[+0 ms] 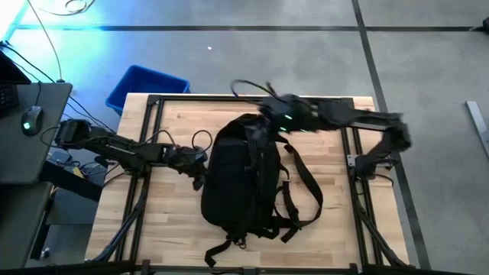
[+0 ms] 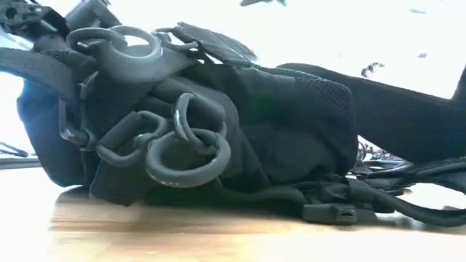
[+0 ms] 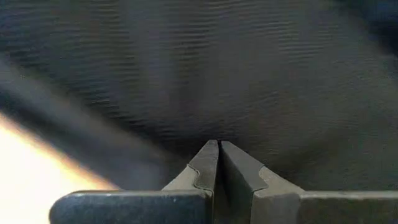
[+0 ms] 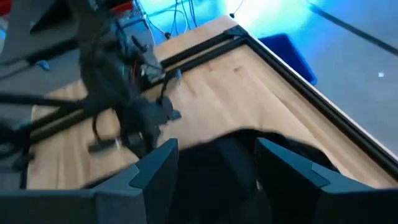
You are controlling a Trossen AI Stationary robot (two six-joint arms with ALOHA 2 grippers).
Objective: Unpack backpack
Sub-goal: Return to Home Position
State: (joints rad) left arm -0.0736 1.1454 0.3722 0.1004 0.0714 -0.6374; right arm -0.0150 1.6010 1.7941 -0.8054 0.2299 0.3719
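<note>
Found the backpack (image 1: 241,179) lying flat at the middle of the wooden table (image 1: 176,130), its length running from 12 to 6 o'clock. Saw its black straps (image 1: 306,183) spilled loose over the boards toward 3 and 5 o'clock, with a buckle (image 2: 331,213) resting on the wood in the low view. Noted several grey loops (image 2: 186,156) hanging against the fabric at the end nearest that camera. Placed the left gripper (image 1: 199,166) at 9 o'clock of the bag, right up against its side. Found its fingers (image 3: 205,168) pressed together in the left wrist view, nothing between them, with ribbed black cloth filling everything ahead. Placed the right gripper (image 1: 258,121) at 12 o'clock, above the bag's far end and blurred in the high view. Found its fingers (image 4: 163,165) half open and empty in the right wrist view, with the bag's dark bulk low between them and the other arm farther off across the boards. Spotted a blue bin (image 1: 145,85) on the floor just beyond the table's 11 o'clock corner.
</note>
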